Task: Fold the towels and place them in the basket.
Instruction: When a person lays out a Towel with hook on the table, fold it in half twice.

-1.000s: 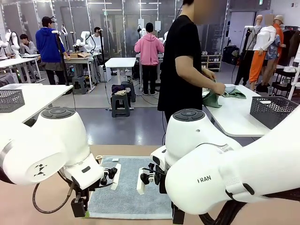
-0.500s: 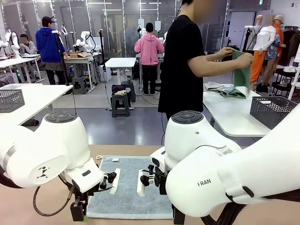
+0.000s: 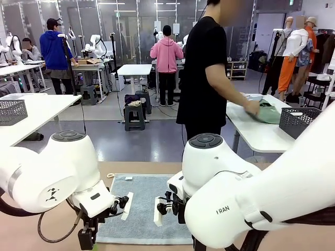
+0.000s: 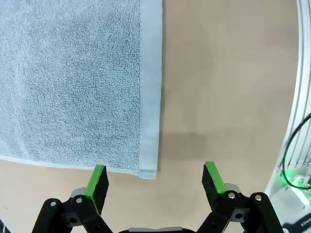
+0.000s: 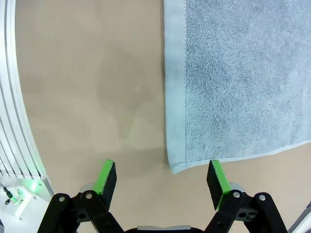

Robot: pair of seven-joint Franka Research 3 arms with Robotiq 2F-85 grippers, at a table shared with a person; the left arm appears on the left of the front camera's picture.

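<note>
One towel (image 3: 142,206) is in play here, light blue-grey terry, spread out flat on the tan table (image 3: 18,235). I'll place everything else off that towel.

The left gripper (image 4: 155,177) hangs right over one of the towel's near corners. Its jaws are spread wide with nothing between them. In the left wrist view the hemmed corner sits in the gap between the green pads (image 4: 98,180), closer to one pad than the other, and that pad sits right at the towel's long edge. I can't tell if the pads are actually touching the cloth or the table.

The right gripper (image 5: 163,177) is doing the same thing at the other near corner. It's spread wide and empty too, with the hem corner landing between the two pads. One pad is over bare table beside the towel, the other just off the towel's long edge.

From the front camera, both white arms crowd in over the towel's near end, one on each side. The far end lies clear of them, and there's a small white loop (image 3: 110,175) poking out at the far-left corner.

Well beyond the towel, a person (image 3: 204,68) in a black t-shirt stands at a white table (image 3: 256,136). One hand (image 3: 254,108) presses down on a green cloth (image 3: 273,113). The basket (image 3: 302,123), dark grey mesh, sits on that same white table just beside the green cloth, well apart from the towel.
</note>
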